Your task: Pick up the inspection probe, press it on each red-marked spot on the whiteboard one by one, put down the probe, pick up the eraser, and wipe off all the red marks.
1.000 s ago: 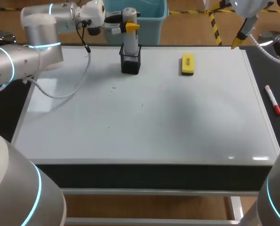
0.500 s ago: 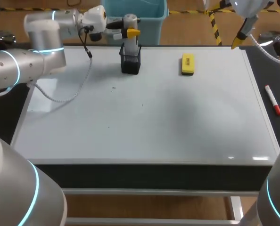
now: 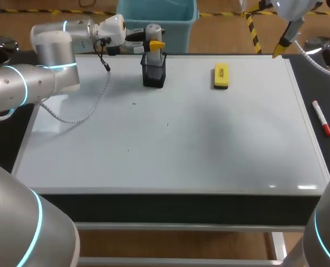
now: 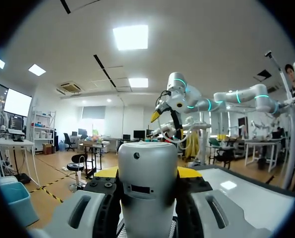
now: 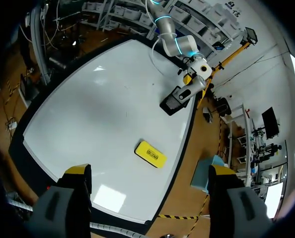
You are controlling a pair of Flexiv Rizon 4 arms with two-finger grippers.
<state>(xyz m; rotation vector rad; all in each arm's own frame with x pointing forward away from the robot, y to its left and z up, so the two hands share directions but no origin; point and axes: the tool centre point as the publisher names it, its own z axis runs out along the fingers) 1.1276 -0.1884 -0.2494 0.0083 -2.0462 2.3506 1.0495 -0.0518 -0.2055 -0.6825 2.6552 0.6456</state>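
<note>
Left gripper (image 3: 154,44) sinks the inspection probe (image 3: 153,31) deeper into the black holder (image 3: 154,75).

Over the last 1.0 s the probe's rounded top drops toward the holder at the far edge of the whiteboard (image 3: 209,144) and the left elbow swings inward; I judge this to be the put-down step, with the eraser (image 3: 221,76) next. The left wrist view shows the fingers clamped on the probe's grey body from 2 sides. The probe stands upright, long axis vertical, lower end inside the holder and cap up. 3 small marks (image 3: 134,103) lie unwiped, too small to tell their colour. The right gripper (image 5: 148,173) hangs spread wide and empty beyond the far right corner.
</note>
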